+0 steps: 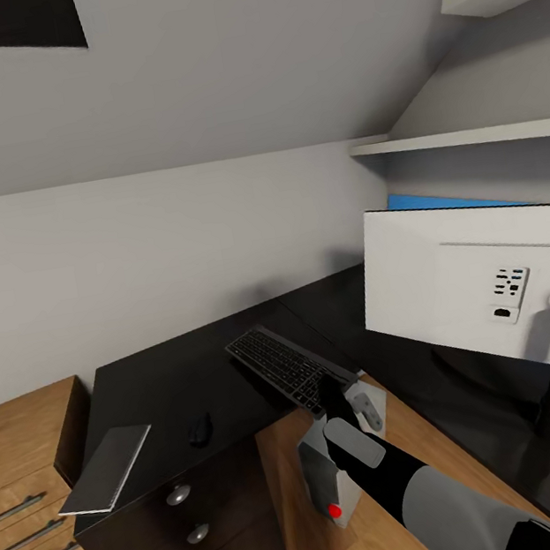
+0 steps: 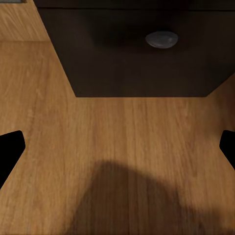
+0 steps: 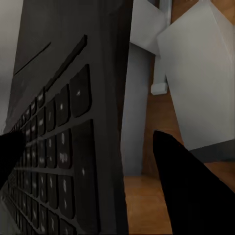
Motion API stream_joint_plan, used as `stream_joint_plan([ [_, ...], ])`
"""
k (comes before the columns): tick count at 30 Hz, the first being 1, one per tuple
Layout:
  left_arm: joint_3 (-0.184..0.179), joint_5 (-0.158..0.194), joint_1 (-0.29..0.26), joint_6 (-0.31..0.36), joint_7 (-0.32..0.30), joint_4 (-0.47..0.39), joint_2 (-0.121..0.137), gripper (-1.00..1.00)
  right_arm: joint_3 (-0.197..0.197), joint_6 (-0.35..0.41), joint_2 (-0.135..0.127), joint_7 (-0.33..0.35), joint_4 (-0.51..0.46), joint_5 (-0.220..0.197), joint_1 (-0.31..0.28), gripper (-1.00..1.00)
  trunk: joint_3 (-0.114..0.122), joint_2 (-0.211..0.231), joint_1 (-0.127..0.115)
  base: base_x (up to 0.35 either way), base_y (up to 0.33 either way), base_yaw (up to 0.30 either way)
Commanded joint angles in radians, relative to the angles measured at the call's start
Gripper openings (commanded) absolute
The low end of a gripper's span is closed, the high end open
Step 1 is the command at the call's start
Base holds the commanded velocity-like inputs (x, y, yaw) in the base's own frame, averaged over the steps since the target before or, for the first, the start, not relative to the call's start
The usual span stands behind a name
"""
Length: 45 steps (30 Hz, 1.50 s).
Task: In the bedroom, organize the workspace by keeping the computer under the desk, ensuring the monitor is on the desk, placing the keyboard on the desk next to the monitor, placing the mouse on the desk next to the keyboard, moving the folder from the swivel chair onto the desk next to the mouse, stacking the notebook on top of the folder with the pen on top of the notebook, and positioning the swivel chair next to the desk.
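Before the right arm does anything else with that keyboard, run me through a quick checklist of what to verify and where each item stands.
1. Right gripper at the keyboard near end: ok.
2. Fingers straddling the keyboard edge, one finger below it: ok.
3. Firm hold on the keyboard: cannot tell.
4. Keyboard fully on the desk: not ok, its near end overhangs.
5. Mouse apart from the keyboard: ok.
6. Computer on the floor under the desk edge: ok.

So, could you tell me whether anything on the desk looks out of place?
Yes: the keyboard lies askew, one end jutting past the desk edge, and the notebook overhangs the corner above the drawers. The monitor shows its white back.
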Motion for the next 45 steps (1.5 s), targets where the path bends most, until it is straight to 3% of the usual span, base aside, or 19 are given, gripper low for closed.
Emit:
stream_joint_plan([
  [1,-0.008,0.001,0.000,-0.002,0.008,-0.001,0.000,1.00,0.003,-0.005,0.000,-0.004,0.000,-0.002,-0.001,1.00,-0.001,-0.001,0.000,0.000,0.000,0.000],
  [18,-0.008,0.001,-0.001,-0.002,0.009,-0.001,0.001,1.00,0.003,-0.004,0.000,-0.002,-0.001,-0.002,-0.001,1.00,-0.001,-0.001,0.000,-0.007,0.000,0.000],
  [45,-0.008,0.001,0.000,0.001,0.009,-0.001,0.001,1.00,0.003,-0.004,0.000,-0.001,0.000,-0.002,-0.001,1.00,-0.001,-0.001,0.000,-0.127,0.000,0.000],
])
